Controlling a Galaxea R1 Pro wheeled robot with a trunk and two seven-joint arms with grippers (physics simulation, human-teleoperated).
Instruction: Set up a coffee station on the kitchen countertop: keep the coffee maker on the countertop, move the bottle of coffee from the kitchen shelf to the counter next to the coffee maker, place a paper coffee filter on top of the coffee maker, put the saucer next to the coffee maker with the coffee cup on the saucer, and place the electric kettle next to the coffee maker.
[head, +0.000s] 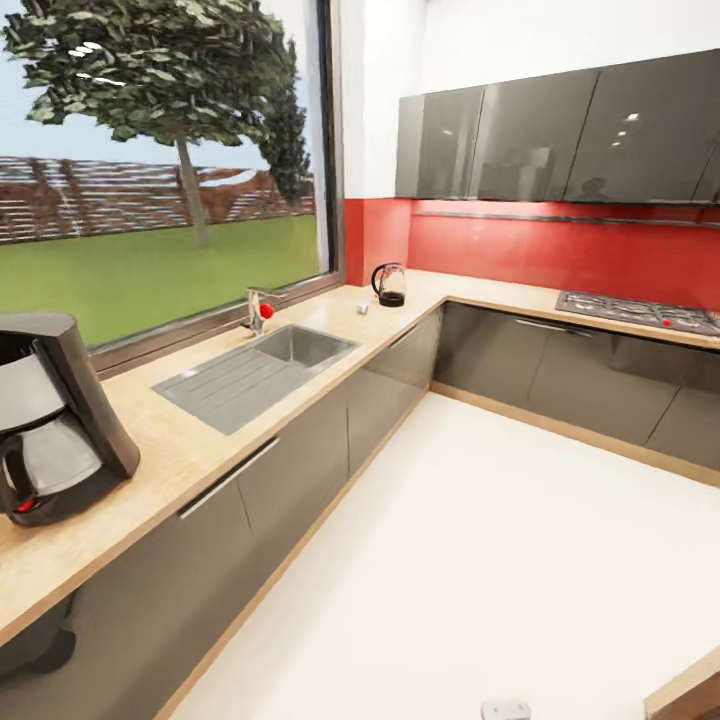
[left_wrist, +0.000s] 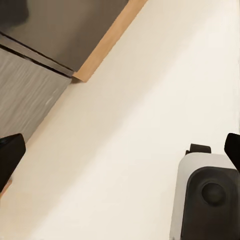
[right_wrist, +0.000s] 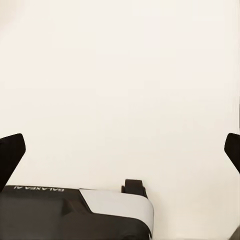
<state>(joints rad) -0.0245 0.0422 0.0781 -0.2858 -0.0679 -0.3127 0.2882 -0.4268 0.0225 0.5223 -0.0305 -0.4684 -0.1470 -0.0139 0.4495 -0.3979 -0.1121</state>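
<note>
The black coffee maker (head: 50, 425) stands on the wooden countertop (head: 180, 450) at the near left, with its glass pot in front. A black electric kettle (head: 390, 285) sits far along the counter in the corner by the red backsplash. In the left wrist view my left gripper (left_wrist: 120, 155) hangs open over the pale floor, one dark fingertip (left_wrist: 10, 156) at each side of the picture. My right gripper (right_wrist: 120, 152) is open too, also above bare floor, with nothing between its fingertips (right_wrist: 10, 152).
A steel sink (head: 260, 370) with a faucet (head: 258, 312) is set into the counter between coffee maker and kettle. A gas hob (head: 640, 312) lies on the far right counter. Grey cabinet fronts (left_wrist: 30, 95) with a wooden plinth (left_wrist: 107, 42) line the floor. My base (left_wrist: 207, 200) is below.
</note>
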